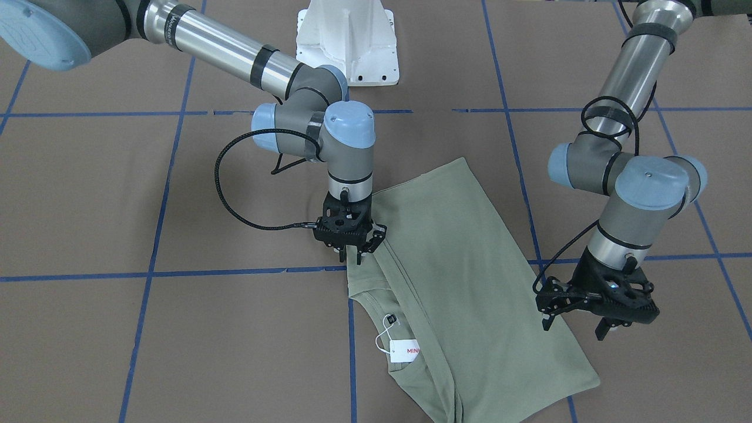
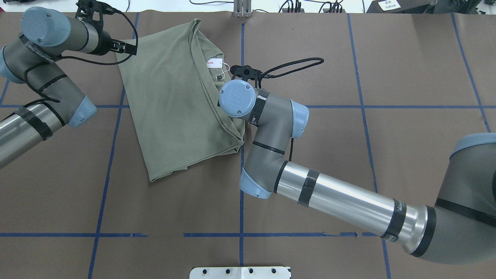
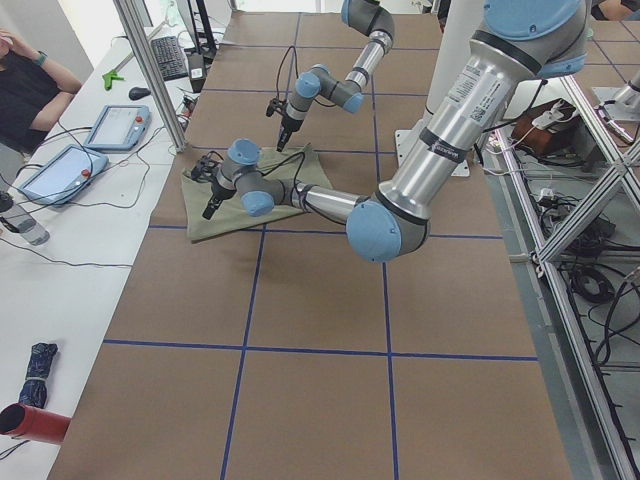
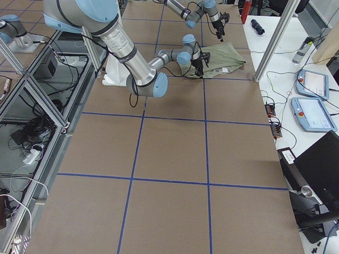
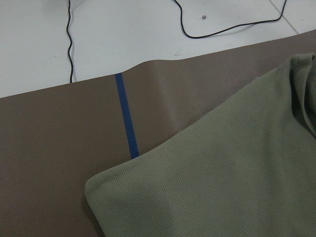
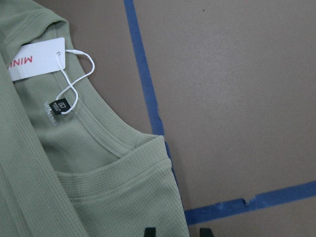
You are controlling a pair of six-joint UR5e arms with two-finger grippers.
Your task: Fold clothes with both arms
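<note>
**Getting ready to grab the shirt for the next fold**

The big brown table (image 1: 88, 205) has blue tape lines (image 1: 176, 274) on it. The right arm (image 1: 235, 56) and the left arm (image 1: 623, 88) both reach out over it.

The olive-green shirt (image 1: 470, 276) lies flat on the table between them. It looks folded once already into a long shape, with the collar open at one end.

The right gripper (image 1: 351, 254) is down low at the shirt's side edge, close to the collar. Its fingers are close together, one over the cloth and one over the bare table. It is not pinching anything yet.

The left gripper (image 1: 574, 325) hangs over the other long edge, near a corner. Its fingers are wide apart and hold nothing.

A small white hang tag (image 1: 405, 351) with red letters sits in the collar.

I think the grab comes next. Each gripper should go down and pinch all the layers at its edge. Then both should lift together so the shirt does not twist.
</note>
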